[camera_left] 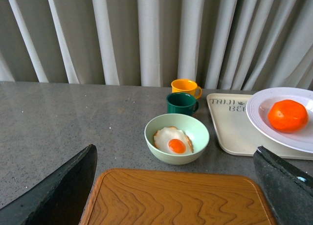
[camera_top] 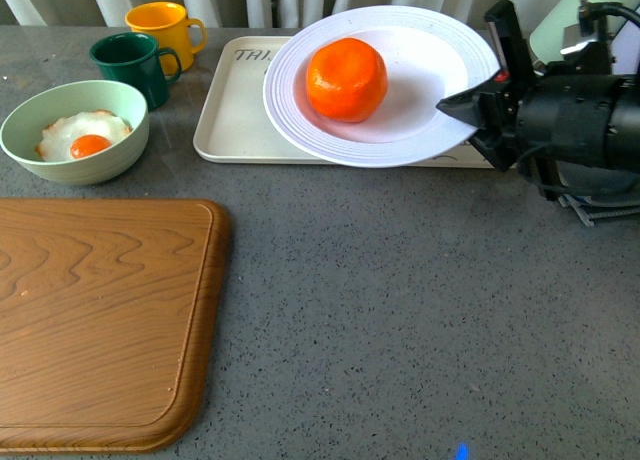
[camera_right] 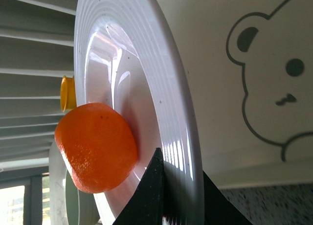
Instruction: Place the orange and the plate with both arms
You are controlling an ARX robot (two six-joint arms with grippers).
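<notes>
A wooden cutting board is lying at the grey table's near left corner. Toward the far left corner a pale bowl is holding a fried egg, with a green mug and a yellow mug standing just behind. A cream tray is sitting along the far edge.

The black right gripper comes in from the right side of the front view, behind it a bulky black wrist held roughly level. Its 2 tapered fingers are clamped on the right edge of the large round white ridged plate, 1 above the rim and 1 beneath. The black left gripper shows only in its own wrist view, with its 2 fingers spread wide apart and holding nothing.
</notes>
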